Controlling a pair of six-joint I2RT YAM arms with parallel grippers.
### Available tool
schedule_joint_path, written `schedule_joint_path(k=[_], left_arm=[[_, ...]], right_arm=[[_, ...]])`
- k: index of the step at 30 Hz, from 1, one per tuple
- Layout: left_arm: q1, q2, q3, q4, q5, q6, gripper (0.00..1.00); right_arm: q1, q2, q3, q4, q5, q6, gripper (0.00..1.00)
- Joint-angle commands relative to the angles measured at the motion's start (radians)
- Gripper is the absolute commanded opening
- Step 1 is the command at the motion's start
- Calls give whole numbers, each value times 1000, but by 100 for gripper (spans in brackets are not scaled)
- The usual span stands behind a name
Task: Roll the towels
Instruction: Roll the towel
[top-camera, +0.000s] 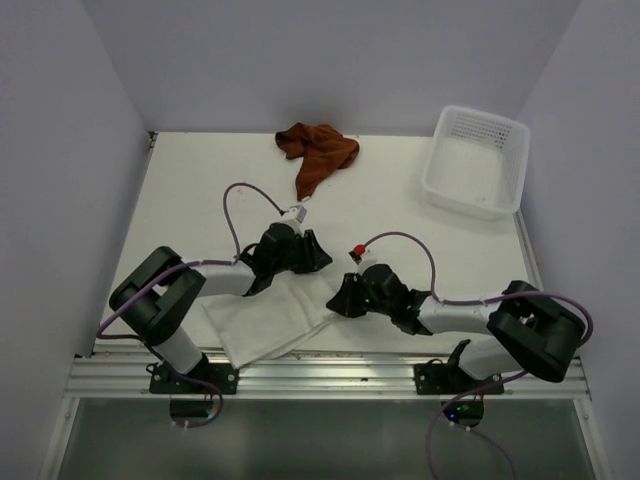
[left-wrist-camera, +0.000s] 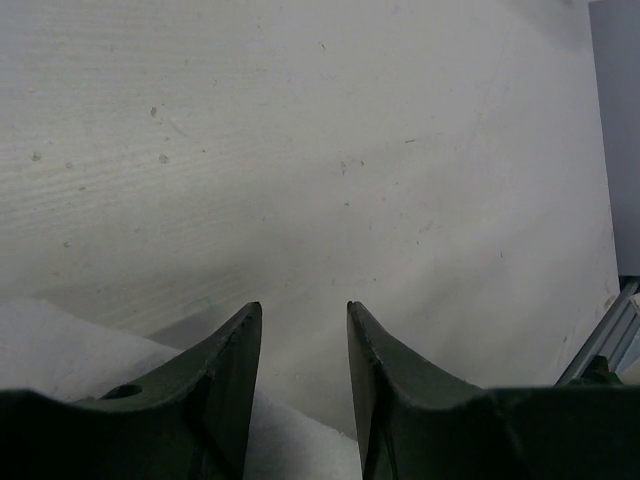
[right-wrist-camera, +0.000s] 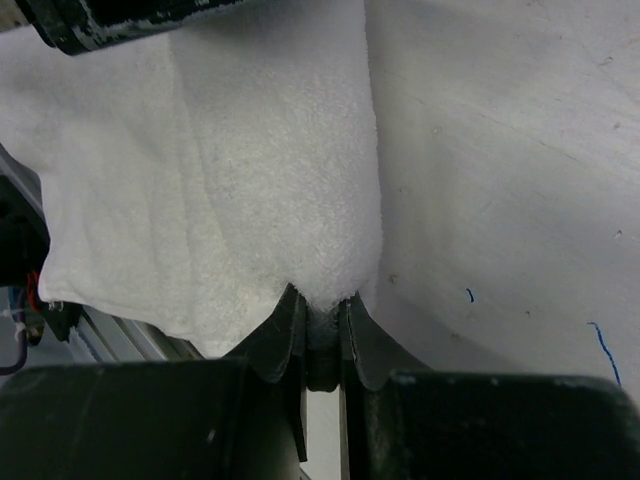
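Observation:
The white towel (top-camera: 262, 318) lies flat near the table's front edge, between the two arms. My right gripper (top-camera: 338, 300) is low at its right edge, and its jaws (right-wrist-camera: 320, 300) are shut on a pinch of the white towel (right-wrist-camera: 280, 170). My left gripper (top-camera: 316, 254) sits at the towel's far edge. It is open (left-wrist-camera: 305, 312), its tips over bare table, with the white towel (left-wrist-camera: 60, 350) under its left finger and nothing between the fingers. The rust-brown towel (top-camera: 316, 152) lies crumpled at the back of the table, away from both grippers.
A white perforated basket (top-camera: 476, 160) stands at the back right. The metal front rail (top-camera: 330, 375) runs just under the white towel's near edge. Walls close the table in at the left, back and right.

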Motion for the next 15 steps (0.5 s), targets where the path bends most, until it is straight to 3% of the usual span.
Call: schedule_joint_path(k=[1,7,15], left_arm=[[29,-36,68,-93,-23,59,45],[46,-59,154,-146,-24,75,49],[49,-68,222,-171,-1,76,49]], right_arm=[[3,-25,35,-160,68,-68,0],[19,-145,106,-402,324,-166,0],[83,-198,141,-529,546,-273,0]])
